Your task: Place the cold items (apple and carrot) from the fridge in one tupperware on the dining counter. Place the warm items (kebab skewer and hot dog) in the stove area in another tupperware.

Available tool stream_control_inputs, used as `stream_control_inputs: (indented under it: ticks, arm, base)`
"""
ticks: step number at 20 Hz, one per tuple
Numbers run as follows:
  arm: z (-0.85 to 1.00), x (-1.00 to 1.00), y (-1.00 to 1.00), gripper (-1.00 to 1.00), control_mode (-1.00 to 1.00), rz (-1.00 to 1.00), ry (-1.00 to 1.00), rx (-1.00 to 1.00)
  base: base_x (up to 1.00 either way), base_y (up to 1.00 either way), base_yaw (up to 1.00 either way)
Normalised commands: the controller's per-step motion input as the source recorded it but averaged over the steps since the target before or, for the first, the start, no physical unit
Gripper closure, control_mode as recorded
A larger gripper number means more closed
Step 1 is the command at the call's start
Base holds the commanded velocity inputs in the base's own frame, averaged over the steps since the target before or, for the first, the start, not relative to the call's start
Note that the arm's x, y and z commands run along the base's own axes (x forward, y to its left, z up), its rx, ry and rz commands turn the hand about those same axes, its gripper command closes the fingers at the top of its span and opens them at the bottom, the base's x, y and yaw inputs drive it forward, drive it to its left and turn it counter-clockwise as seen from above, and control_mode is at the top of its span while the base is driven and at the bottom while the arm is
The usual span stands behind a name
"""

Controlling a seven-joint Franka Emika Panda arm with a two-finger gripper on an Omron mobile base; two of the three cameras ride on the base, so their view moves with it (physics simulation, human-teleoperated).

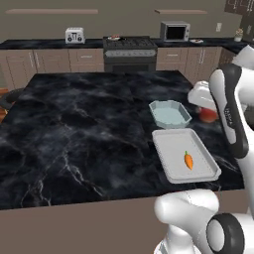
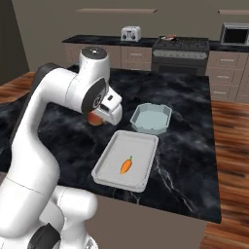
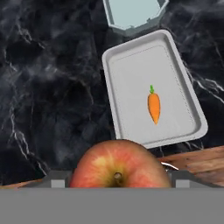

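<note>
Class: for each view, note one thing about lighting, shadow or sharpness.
Left base view: flat light, soft edges, carrot casts almost no shadow on the tray. Right base view: the counter shows pale veins, no glare. Hand view: the apple looms large, sharp.

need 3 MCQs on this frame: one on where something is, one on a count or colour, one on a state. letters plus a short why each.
1. Where does the carrot lie?
A. in the grey rectangular tray
B. in the pale blue octagonal container
C. on the bare counter

2. How many open containers stand on the dark marble counter?
A. one
B. two
C. three

3. What is the state of the gripper?
A. open, nothing in it
B. shut on the carrot
C. closed around the apple

Answers:
1 A: the hand view shows the carrot on the tray's floor.
2 B: just the tray and the pale blue octagonal container beside it.
3 C: the apple sits between the two finger tips in the hand view, off to the side of the tray.
</note>
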Motion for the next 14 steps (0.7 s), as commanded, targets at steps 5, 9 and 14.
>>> stream_control_inputs:
  ticks: [5,9,14]
  arm:
    - [-0.5,0.22,0.0,1.0,-1.0,0.0,0.17,-0.13]
    - [-0.61,0.24,-0.08,1.0,-1.0,0.01,0.0,-0.01]
    - [-0.64,0.24,-0.19,1.0,-1.0,0.01,0.0,0.0]
  base:
    - [0.0,0.0,0.0]
    - [0.0,0.0,0.0]
    - [0.0,0.0,0.0]
